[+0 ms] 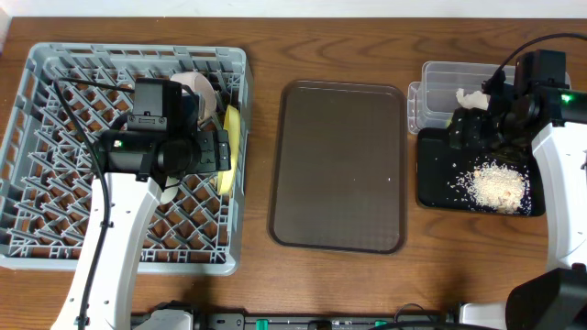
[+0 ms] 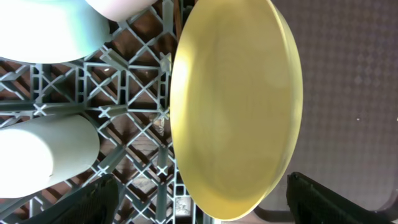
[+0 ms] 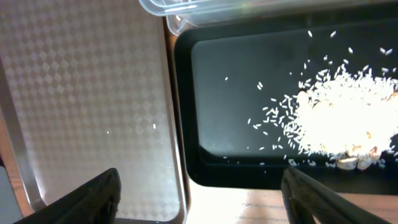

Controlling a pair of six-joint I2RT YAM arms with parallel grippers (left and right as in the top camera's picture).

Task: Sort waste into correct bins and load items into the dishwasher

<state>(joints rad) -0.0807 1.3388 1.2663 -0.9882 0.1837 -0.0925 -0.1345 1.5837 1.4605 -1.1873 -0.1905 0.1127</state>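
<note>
Overhead: left gripper [image 2: 205, 199] spread by yellow plate [image 1: 232, 128] at rack [image 1: 55, 64] edge, right gripper [image 3: 202, 199] spread over black tray [image 1: 436, 174]

Smooth, satin round yellow plate [image 2: 236, 106]; grey moulded-plastic grid rack [image 2: 140, 93]; diamond-embossed dark brown serving tray [image 3: 81, 93]; glossy shallow black rectangular tray [image 3: 214, 124]; wood-grain counter [image 1: 339, 284].

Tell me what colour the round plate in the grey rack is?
It is a round yellow plate, seen best in the left wrist view.
</note>
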